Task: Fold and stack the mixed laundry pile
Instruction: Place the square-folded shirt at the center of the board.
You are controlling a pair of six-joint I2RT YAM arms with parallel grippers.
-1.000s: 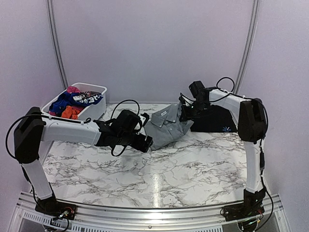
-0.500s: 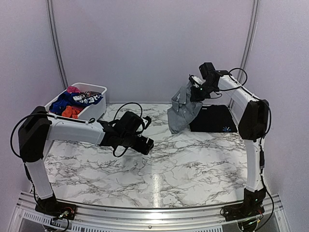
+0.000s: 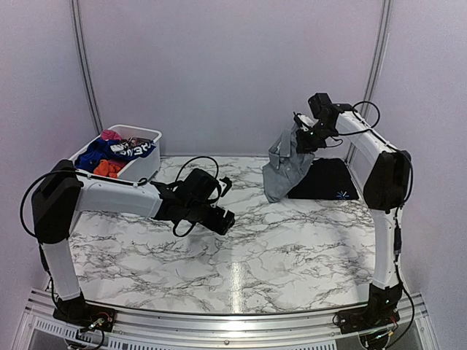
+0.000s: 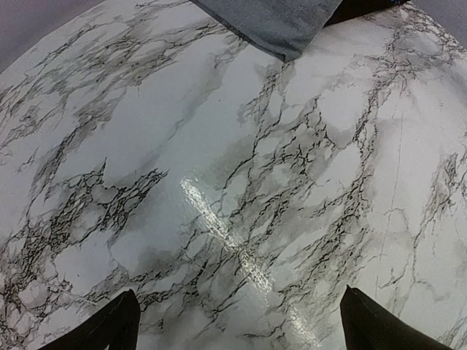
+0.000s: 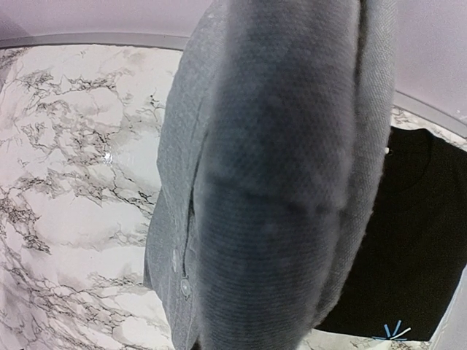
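Note:
My right gripper is shut on the grey shirt, which hangs from it high over the back right of the table. The shirt's lower end reaches the marble beside a folded black garment lying flat there. In the right wrist view the grey shirt fills the middle of the frame and hides the fingers, with the black garment behind it. My left gripper is open and empty low over the middle of the table; its fingertips frame bare marble. The rest of the laundry pile lies in the white basket.
The white basket stands at the back left corner. The marble table is bounded by grey walls behind and at the sides. A corner of the grey shirt shows at the top of the left wrist view.
My right gripper has lifted the grey shirt off the table and carried it up and to the right, over the black garment's edge. The left gripper has barely moved.

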